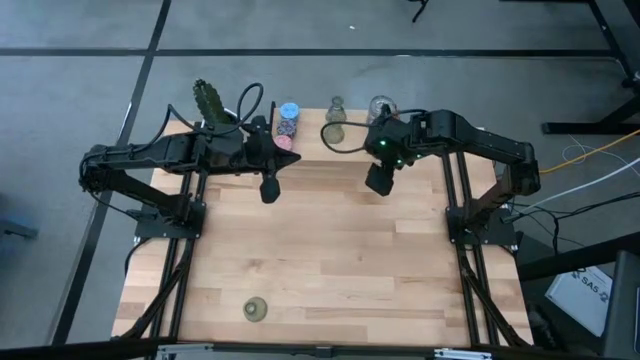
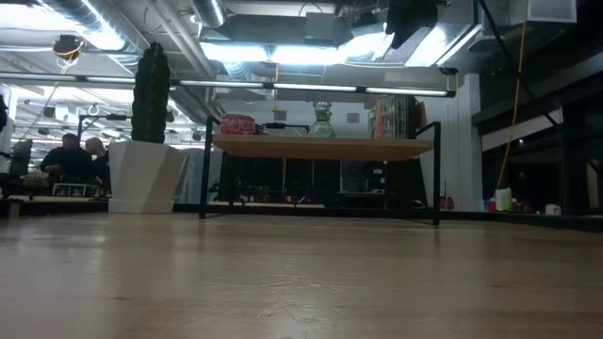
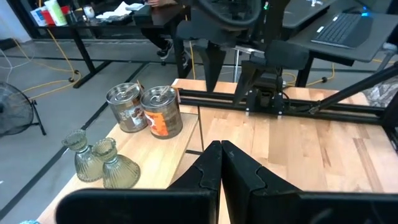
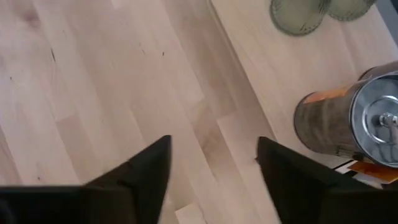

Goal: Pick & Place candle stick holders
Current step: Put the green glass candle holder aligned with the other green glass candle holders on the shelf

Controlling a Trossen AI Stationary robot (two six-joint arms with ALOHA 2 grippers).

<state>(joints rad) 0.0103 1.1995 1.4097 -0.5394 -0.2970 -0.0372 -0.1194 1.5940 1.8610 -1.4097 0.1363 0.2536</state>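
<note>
Right gripper [image 1: 380,182] hovers over the surface [image 1: 340,250], fingers apart, empty, near silvery cups [image 4: 351,118] on the back shelf. Left gripper [image 1: 270,188] pinched closed, empty. One green holder [image 1: 256,310] sits at the front. Next: draw the right gripper back from the cups and close it.

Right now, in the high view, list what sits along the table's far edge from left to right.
Cactus → left gripper, a little nearer than the row → blue round holder stacked with other round ones → olive-green holders → silvery-glass cup → right gripper, nearer than the row.
</note>
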